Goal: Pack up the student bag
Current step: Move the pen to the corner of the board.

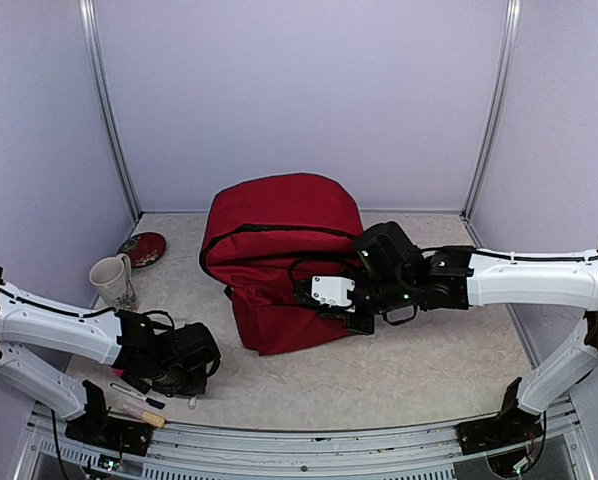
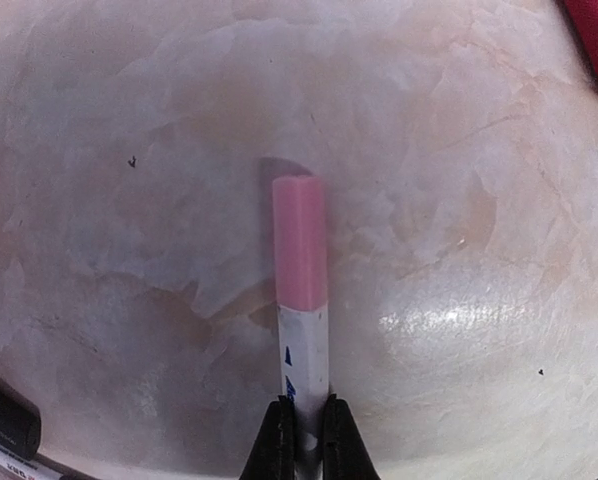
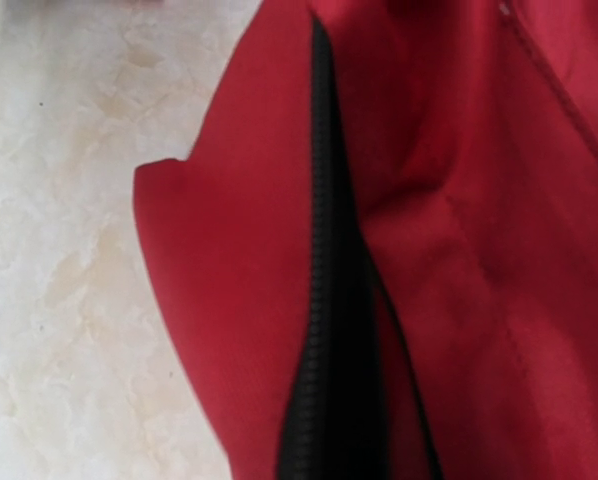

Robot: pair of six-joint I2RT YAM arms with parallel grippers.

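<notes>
Pinching the white barrel end of a pink-capped marker (image 2: 300, 270), the left end effector (image 2: 301, 430) is closed narrow on it, with the marker lying flat on the table (image 2: 459, 150). The grip sits far from the middle, so I judge the lift should be slow and level or the smooth, round plastic barrel may swing or slip between the fingers. The table is pale, mottled and slightly glossy.

The right end effector (image 1: 357, 318) is closed at the front of the student bag (image 1: 279, 250); I cannot tell whether it holds fabric. The bag stands mid-table, well apart from the marker. Its soft dark red cloth slumps, and a black zipper (image 3: 324, 300) gapes as a thin slit, so the marker should go in cap first along that opening.
</notes>
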